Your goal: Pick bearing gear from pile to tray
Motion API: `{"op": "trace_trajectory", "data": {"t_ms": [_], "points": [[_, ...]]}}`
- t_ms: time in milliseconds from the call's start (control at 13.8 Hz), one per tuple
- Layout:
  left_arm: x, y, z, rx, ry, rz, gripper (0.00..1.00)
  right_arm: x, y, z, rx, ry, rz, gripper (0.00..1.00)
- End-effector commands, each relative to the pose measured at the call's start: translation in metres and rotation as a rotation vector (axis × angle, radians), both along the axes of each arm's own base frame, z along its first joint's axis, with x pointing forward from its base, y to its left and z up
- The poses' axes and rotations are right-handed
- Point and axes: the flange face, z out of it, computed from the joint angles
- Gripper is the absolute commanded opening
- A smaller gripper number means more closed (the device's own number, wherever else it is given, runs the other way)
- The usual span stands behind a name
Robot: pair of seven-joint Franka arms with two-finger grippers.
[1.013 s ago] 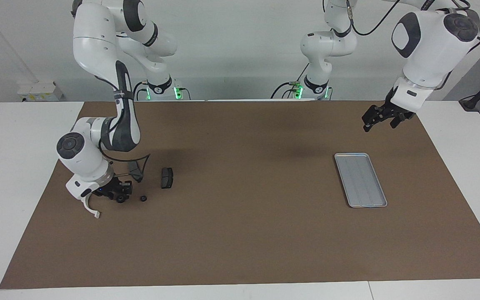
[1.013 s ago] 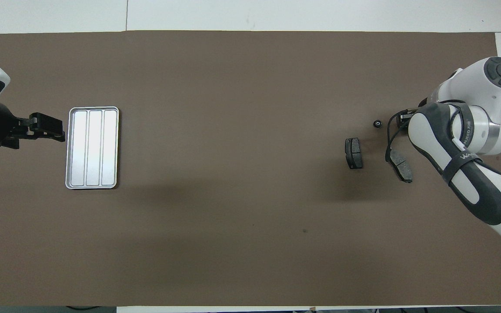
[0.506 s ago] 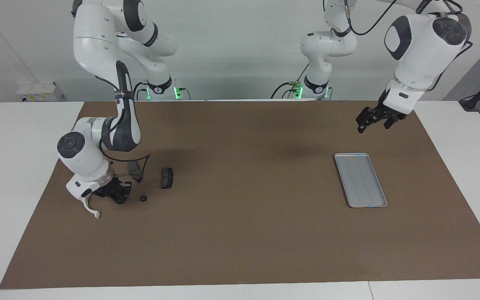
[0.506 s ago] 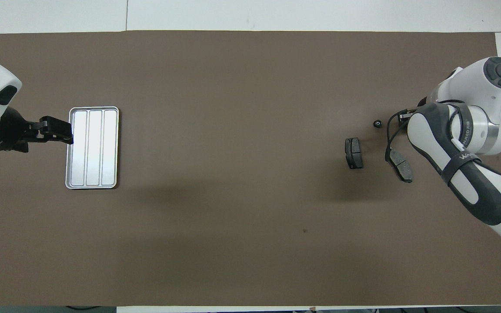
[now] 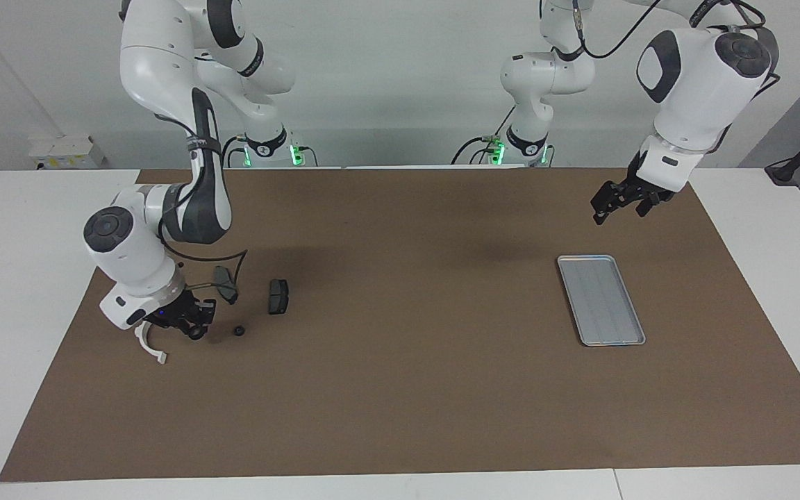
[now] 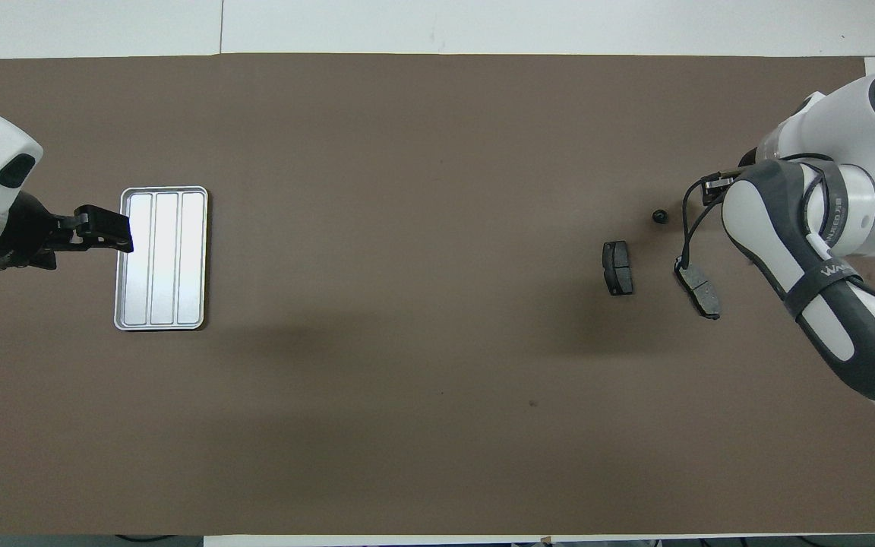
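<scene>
- The right claw [image 5: 194, 329] had risen a little off the mat at the right arm's end of the table, and a shadow now showed beneath it.
- It was pinched narrow on what looked like a small black round bearing gear [image 5: 196, 334], so the pick seemed done and the carry across was next.
- The held gear hung just above the pile, beside a second round piece [image 5: 239, 331] lying on the mat, with the white bracket [image 5: 151, 347] and two brake pads [image 5: 278, 296] close by.
- The left claw [image 5: 608, 205] had drifted toward the tray [image 5: 601, 298] and hung spread wide and empty over the mat by the tray's robot-side end.
- The tray lay empty, well apart from the held gear.
</scene>
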Motion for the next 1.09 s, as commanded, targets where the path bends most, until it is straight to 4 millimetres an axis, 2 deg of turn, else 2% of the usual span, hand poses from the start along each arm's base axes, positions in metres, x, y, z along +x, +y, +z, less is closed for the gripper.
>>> {"op": "trace_trajectory", "data": {"t_ms": [0,72,217,434,579,651,941,1013], "points": [[-0.012,-0.007,0.001,-0.008,-0.029,0.020,1.00,0.010,0.041,0.056,0.004,-0.011,-0.004,0.19],[-0.012,-0.007,-0.002,-0.009,-0.026,0.021,1.00,0.012,0.064,0.074,0.005,-0.005,-0.034,0.19],[-0.012,-0.010,-0.002,-0.014,-0.043,0.049,1.00,0.009,0.117,0.092,0.005,-0.001,-0.073,0.19],[-0.014,-0.013,-0.007,-0.014,-0.041,0.062,1.00,-0.009,0.210,0.096,0.006,-0.003,-0.158,0.20],[-0.014,-0.015,-0.011,-0.014,-0.040,0.066,1.00,-0.031,0.269,0.099,0.000,-0.016,-0.182,0.20],[-0.016,-0.017,-0.012,-0.016,-0.045,0.077,1.00,-0.040,0.290,0.101,0.000,-0.020,-0.209,0.20],[-0.018,-0.031,-0.021,-0.019,-0.051,0.115,1.00,-0.075,0.373,0.080,0.024,-0.041,-0.267,0.20],[-0.018,-0.031,-0.021,-0.019,-0.050,0.123,1.00,-0.077,0.384,0.071,0.032,-0.048,-0.275,0.20]]}}
